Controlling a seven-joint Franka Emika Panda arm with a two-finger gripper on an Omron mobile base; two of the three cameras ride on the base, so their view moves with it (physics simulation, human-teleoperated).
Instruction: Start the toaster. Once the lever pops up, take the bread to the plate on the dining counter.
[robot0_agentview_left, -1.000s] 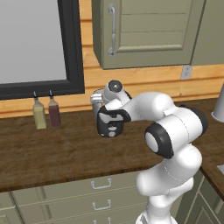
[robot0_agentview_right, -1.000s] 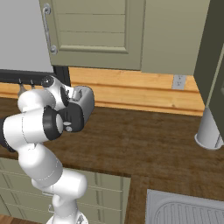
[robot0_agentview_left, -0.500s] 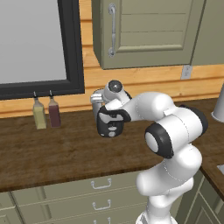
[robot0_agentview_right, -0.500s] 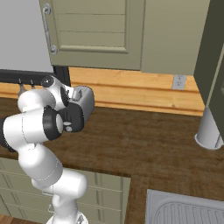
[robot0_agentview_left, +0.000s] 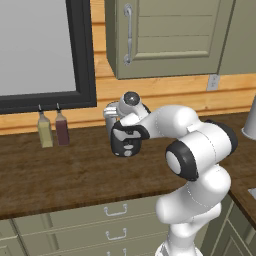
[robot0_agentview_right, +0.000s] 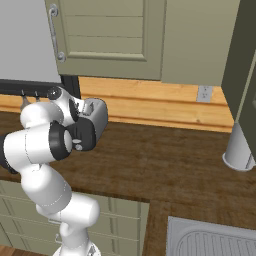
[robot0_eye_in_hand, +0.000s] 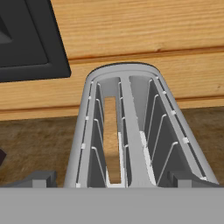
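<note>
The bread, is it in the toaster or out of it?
In. The hand view shows the bread standing edge-up down in the left slot of the toaster; the right slot beside it holds only its wire guides.

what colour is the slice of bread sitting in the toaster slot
Light tan; the bread stands in the left slot of the silver toaster, clearest in the hand view.

Both base views flank the arm facing the toaster (robot0_agentview_right: 96, 119); hand view looks closely down its slots.
</note>
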